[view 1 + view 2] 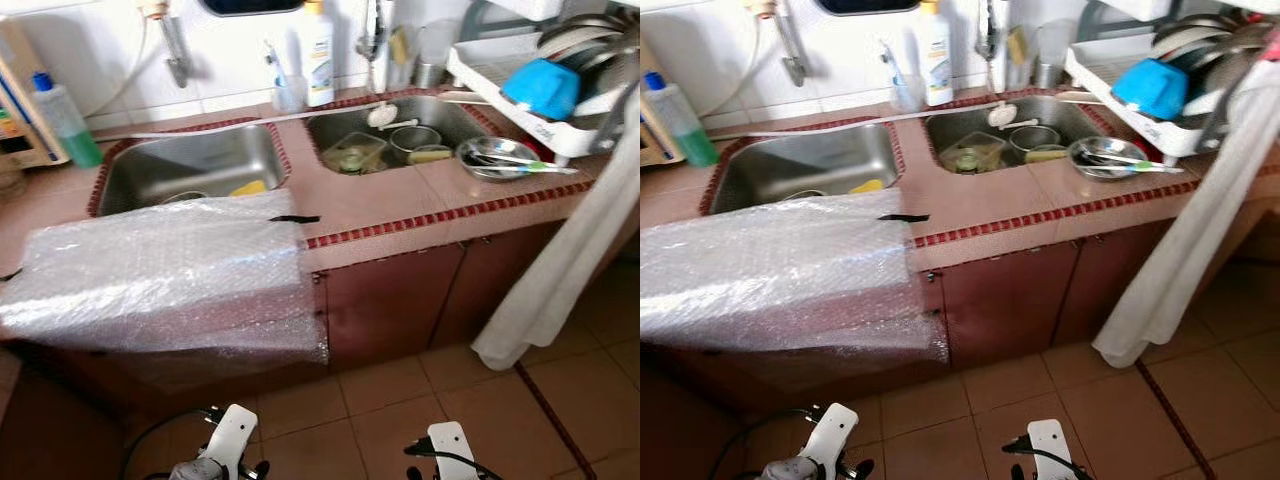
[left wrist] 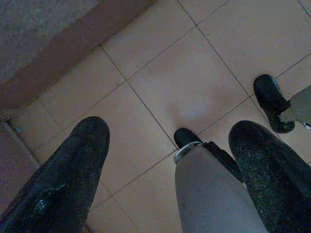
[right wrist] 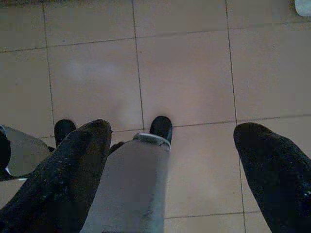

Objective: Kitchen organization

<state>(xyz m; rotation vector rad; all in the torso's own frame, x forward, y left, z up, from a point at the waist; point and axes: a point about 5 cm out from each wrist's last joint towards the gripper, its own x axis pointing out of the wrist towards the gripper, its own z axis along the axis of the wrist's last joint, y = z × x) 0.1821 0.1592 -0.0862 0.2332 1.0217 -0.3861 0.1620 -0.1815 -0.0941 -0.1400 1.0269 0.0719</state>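
A long tiled counter [image 1: 400,200] holds two steel sinks. The left sink [image 1: 200,165] has a yellow sponge [image 1: 248,187] in it. In the right sink [image 1: 400,130] lie a glass container [image 1: 352,155], a metal pot [image 1: 415,138] and a ladle. A steel bowl [image 1: 495,155] with a green-handled utensil rests on the counter at the right. Both arms hang low before the cabinets, left arm [image 1: 228,440] and right arm [image 1: 448,447]. My left gripper [image 2: 170,128] and right gripper [image 3: 174,130] are both open over the floor tiles, holding nothing.
A sheet of bubble wrap [image 1: 170,270] drapes over the counter's left part and front edge. A dish rack [image 1: 530,95] with a blue bowl [image 1: 542,88] stands at the right, and a white cloth [image 1: 570,260] hangs below it. Bottles [image 1: 318,55] line the back wall. My own legs [image 2: 214,194] stand on the tiled floor [image 1: 420,410].
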